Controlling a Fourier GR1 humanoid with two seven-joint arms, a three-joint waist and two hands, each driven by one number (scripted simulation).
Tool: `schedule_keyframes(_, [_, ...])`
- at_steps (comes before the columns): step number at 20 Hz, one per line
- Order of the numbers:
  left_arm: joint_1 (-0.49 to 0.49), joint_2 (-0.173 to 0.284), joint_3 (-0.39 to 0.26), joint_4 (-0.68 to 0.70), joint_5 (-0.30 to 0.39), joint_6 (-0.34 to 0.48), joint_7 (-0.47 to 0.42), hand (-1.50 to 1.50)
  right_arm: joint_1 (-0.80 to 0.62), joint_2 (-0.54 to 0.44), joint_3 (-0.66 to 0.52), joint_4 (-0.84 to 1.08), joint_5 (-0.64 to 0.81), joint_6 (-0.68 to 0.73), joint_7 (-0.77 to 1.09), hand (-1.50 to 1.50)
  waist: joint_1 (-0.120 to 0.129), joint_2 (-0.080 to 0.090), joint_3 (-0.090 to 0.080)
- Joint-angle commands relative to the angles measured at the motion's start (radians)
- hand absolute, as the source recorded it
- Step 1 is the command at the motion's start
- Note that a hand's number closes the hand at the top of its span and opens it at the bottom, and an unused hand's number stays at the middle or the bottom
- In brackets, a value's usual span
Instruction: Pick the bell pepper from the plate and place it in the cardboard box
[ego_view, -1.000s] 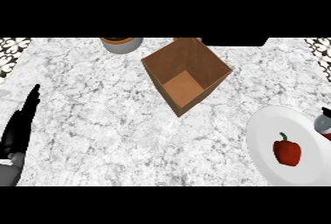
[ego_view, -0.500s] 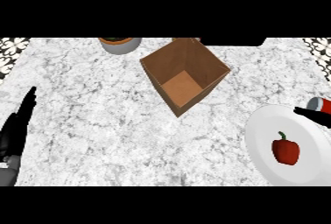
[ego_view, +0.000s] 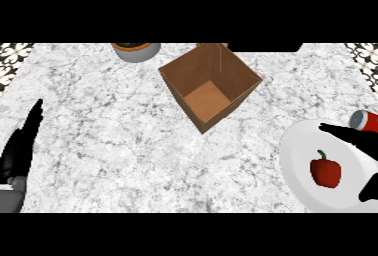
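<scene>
Glossy red bell pepper (ego_view: 325, 171) sat on the round white plate (ego_view: 299, 170), speckled marble tabletop (ego_view: 111, 150) underneath. Right hand (ego_view: 353, 136) hovered open over it. Left hand (ego_view: 22, 147) lay straight-fingered; the square cardboard box (ego_view: 210, 85) gaped open.

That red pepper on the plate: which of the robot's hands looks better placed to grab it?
The right. The right hand already reaches over the plate, fingers spread on either side of the bell pepper. The left hand rests at the counter's far left edge, well away from it.
</scene>
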Motion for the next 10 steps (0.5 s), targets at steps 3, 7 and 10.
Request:
schedule_keyframes(3, [0.009, -0.031, 0.048, -0.015, -0.044, -0.039, 0.017, 0.00, 0.051, 0.038, -0.047, -0.047, 0.038, 0.036, -0.039, -1.50, -0.003, 0.000, 0.000])
schedule_keyframes(7, [0.050, -0.037, 0.072, -0.045, -0.045, -0.066, -0.022, 0.00, 0.028, 0.066, -0.054, -0.084, 0.038, 0.090, -0.042, -1.50, 0.000, 0.000, 0.000])
schedule_keyframes(10, [0.079, -0.039, 0.087, -0.109, -0.053, -0.083, 0.019, 0.00, 0.079, 0.089, -0.081, -0.207, 0.022, 0.119, 0.003, -1.50, -0.002, -0.002, 0.000])
